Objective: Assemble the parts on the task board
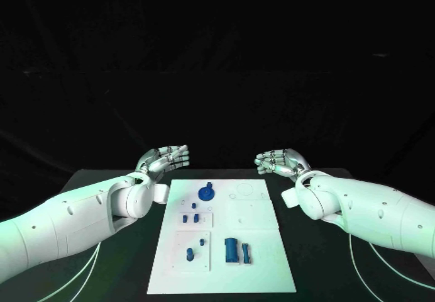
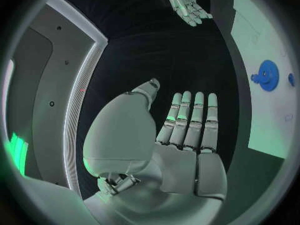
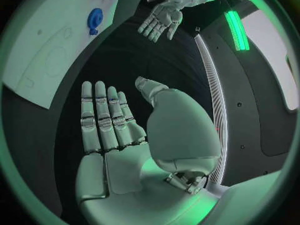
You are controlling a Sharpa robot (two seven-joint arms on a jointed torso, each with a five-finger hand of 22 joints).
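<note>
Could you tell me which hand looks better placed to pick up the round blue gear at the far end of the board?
Probably left: the left hand hovers open nearer the gear, which sits left of the board's middle.

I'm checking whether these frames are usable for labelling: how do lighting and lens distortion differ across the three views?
Head view: dark surround, the task board lit pale with a greenish wash, edges straight. Left wrist view: fisheye, the board's edge bends; the left hand is evenly lit. Right wrist view: same curving, stronger green light on the right hand, with a bright green strip glaring.
</note>
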